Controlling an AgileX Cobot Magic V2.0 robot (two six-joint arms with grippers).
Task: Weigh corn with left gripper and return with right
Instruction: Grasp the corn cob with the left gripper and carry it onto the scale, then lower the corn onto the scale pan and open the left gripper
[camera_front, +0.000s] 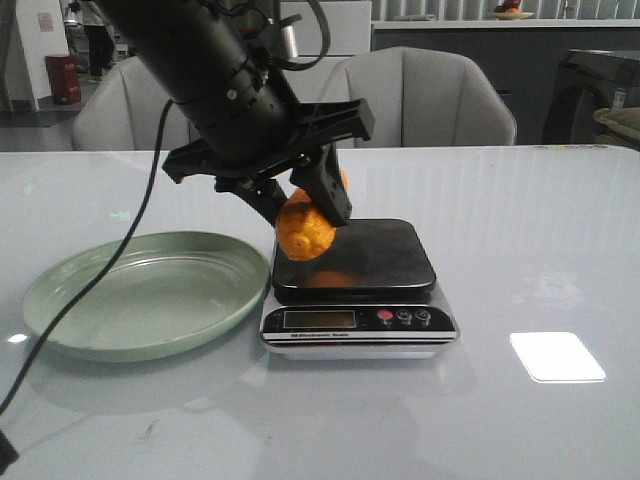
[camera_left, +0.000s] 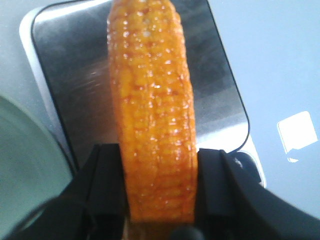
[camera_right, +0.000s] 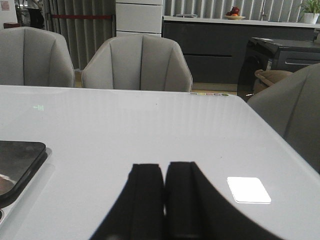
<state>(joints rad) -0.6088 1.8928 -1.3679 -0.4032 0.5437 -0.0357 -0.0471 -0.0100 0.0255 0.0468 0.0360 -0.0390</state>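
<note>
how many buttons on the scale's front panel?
3, in a row right of the display on the scale: one red, two dark. None looks hidden.

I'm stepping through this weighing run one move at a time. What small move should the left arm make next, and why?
Probably lower the corn a little onto the scale and then open. The left pincer is shut on the cob, which sits tilted over the platform's left edge, apparently not resting flat on it. The right pincer waits shut, off to the side.
</note>
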